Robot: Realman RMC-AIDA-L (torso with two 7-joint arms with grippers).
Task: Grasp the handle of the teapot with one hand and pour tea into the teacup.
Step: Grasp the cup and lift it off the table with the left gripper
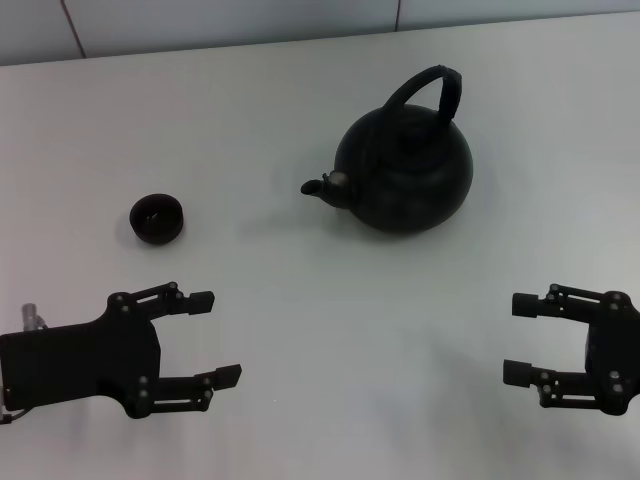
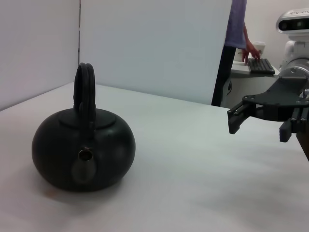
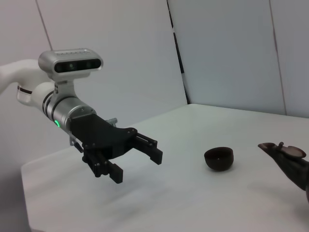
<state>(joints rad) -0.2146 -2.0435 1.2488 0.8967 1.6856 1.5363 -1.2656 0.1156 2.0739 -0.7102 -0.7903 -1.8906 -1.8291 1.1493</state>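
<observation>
Nothing is touched yet. The teapot [image 1: 405, 170] sits out on the table [image 1: 320, 330], far side and a bit to the robot's right, spout pointing left toward the teacup [image 1: 157, 219], which stands well apart from it. The handle [image 1: 428, 88] arches upright over the lid, free to be taken from above. The right gripper [image 1: 522, 339] hovers low at the near right, jaws wide, holding nothing; it looks the likelier one to reach for the handle. The left gripper [image 1: 216, 337] waits near the cup, jaws wide as well, empty too.
</observation>
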